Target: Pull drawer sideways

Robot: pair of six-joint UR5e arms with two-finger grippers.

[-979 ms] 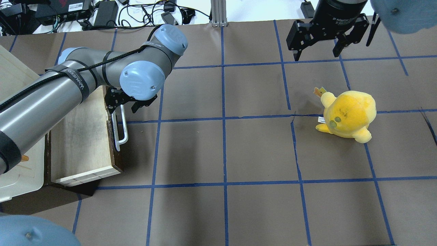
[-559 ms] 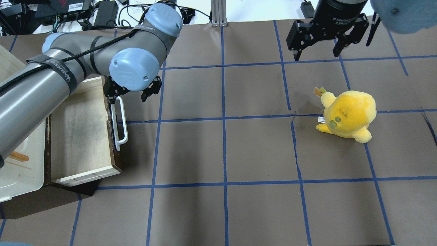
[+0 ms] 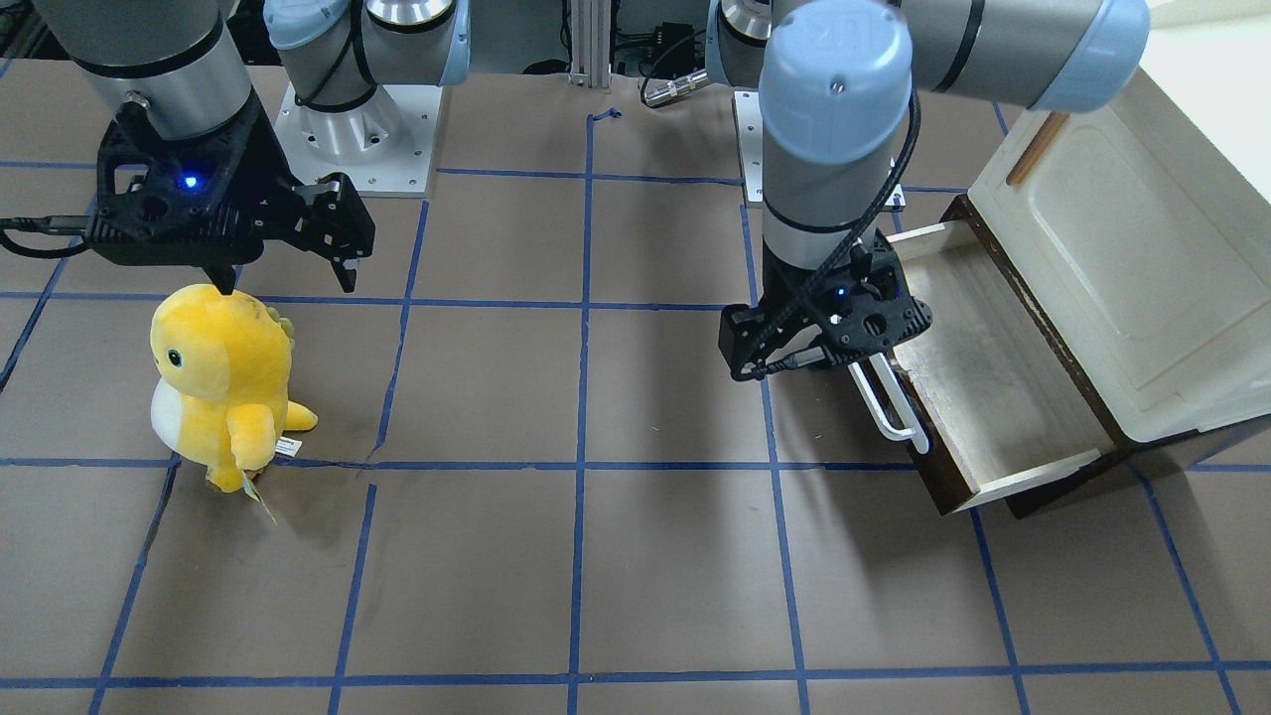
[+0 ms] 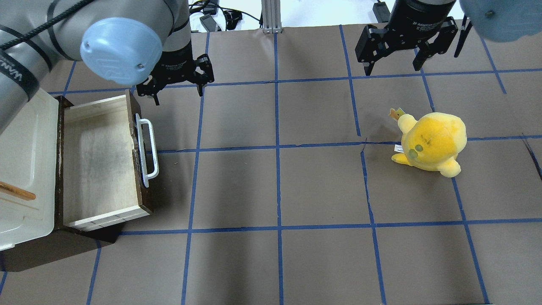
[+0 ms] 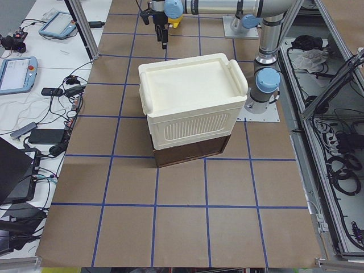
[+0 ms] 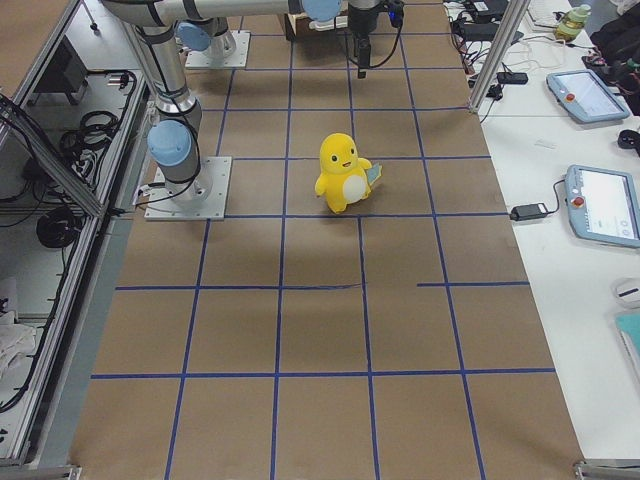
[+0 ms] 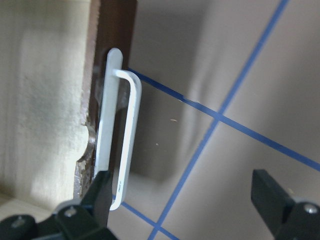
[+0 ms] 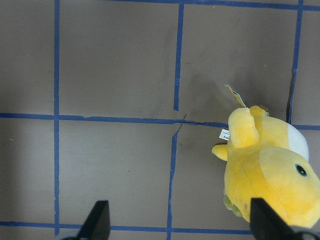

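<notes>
Hovering left gripper (image 4: 178, 96): jaws released and spread wide, nothing between them. It hangs above the surface (image 4: 275, 190) by the far end of the handle.
Left gripper, front view (image 3: 809, 372): sits over the robot-side end of the handle, with no grip on it.
Left wrist view (image 7: 185, 200): part of the handle, brown surface and blue tape show between the fingers. The handle (image 7: 127, 135) runs up from beside one finger (image 7: 102, 200) (contact can't be told here).
drawer (image 4: 99, 156): at the robot's left end of the surface, standing well out of the dark base under the cabinet, pale wood tray exposed.
Drawer, front view (image 3: 993, 387): dark brown front panel faces the middle of the surface.
handle (image 4: 149, 148): long white bar on the front panel, running along it; also seen from the front (image 3: 889, 402).
cabinet (image 4: 25, 140): cream box on top of the dark base, with a small wooden handle (image 4: 15, 192). From the left-end camera (image 5: 187, 108) it hides the drawer.
right gripper (image 4: 392, 70): jaws released and holding nothing, up above the far right of the surface. Front view (image 3: 286, 286) puts it just above and behind the plush.
Right wrist view (image 8: 182, 220): surface and part of the plush show between the fingers.
plush toy (image 4: 432, 144): yellow, upright on the surface, well apart from the drawer (also (image 3: 218, 382), (image 6: 343, 172), (image 8: 270, 175)).
</notes>
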